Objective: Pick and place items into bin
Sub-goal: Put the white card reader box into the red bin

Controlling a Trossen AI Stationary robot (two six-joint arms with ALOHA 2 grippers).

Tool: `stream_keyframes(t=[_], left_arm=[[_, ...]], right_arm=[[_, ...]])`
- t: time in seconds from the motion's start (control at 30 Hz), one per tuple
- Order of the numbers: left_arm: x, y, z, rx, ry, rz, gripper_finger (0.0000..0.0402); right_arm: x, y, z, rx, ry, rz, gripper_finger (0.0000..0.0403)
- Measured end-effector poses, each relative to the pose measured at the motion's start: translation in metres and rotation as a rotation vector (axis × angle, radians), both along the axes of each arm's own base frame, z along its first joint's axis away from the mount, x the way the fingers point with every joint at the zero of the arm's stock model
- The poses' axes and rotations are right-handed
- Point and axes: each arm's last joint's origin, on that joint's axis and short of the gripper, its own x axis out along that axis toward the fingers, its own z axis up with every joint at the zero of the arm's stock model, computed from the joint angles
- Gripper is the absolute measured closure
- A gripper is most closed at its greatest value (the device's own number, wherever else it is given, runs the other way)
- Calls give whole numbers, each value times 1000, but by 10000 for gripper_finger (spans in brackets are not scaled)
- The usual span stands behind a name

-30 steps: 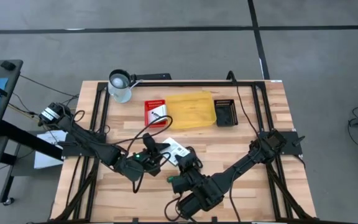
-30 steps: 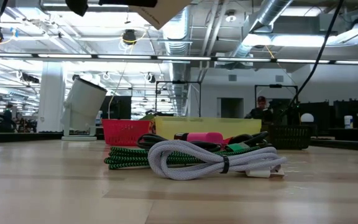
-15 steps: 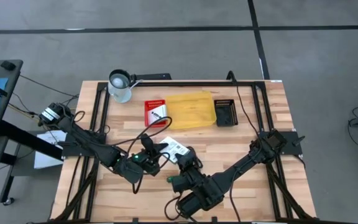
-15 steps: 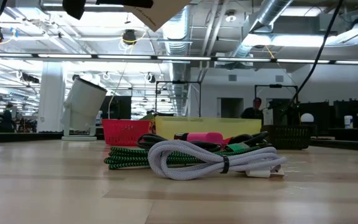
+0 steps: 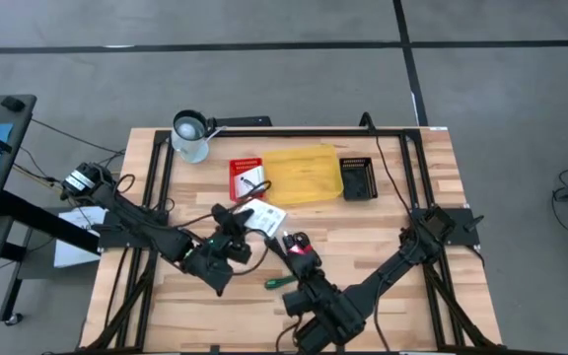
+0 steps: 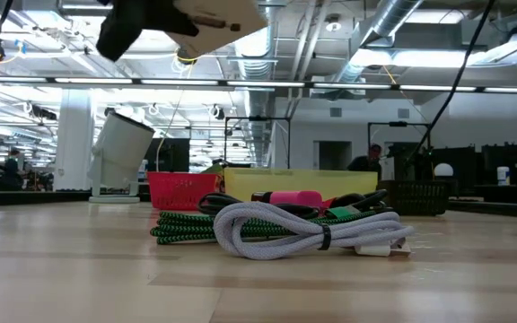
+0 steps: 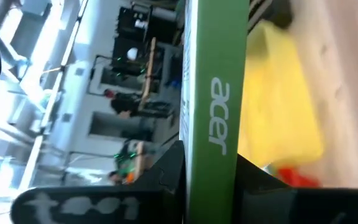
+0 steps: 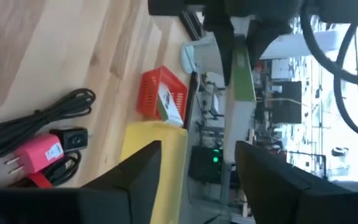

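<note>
The left gripper [image 5: 243,219] pinches a white packet [image 5: 265,217] with a green edge, held in the air. The yellow bin [image 5: 304,175] lies toward one o'clock, right of the red basket. The right gripper [image 5: 297,247], fingers apart and empty, waits at five o'clock.

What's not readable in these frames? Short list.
- White packet: the left gripper holds it; the left wrist view sees only its green edge, so the front print is hidden.
- Yellow bin: the low view shows only its wall, not the contents.
- Red basket: what lies inside is too small in the high view.
- Right gripper: the low view leaves its fingertips out of frame.
</note>
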Motion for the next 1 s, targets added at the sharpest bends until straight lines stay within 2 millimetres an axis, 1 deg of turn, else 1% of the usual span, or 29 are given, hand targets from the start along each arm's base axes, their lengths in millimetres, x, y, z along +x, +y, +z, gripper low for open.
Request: stream_keyframes(t=[0.1,0.2,0.37,0.6,0.83,1.0], left_arm=[[-3,9,-5,67,69,47,366],[-6,21,-9,150,144,110,366],[-6,46,-12,279,264,222,364],[-9,76,-15,406,477,317,364],[-19,102,-20,395,704,341,365],[-20,108,-23,323,743,328,364]], right_arm=[[-1,1,0,-10,-2,6,184],[-2,2,0,-16,3,12,180],[-1,1,0,-19,1,7,181],[2,-3,0,-20,1,-4,188],[5,-8,0,-21,1,-16,194],[8,-12,0,-21,1,-26,195]])
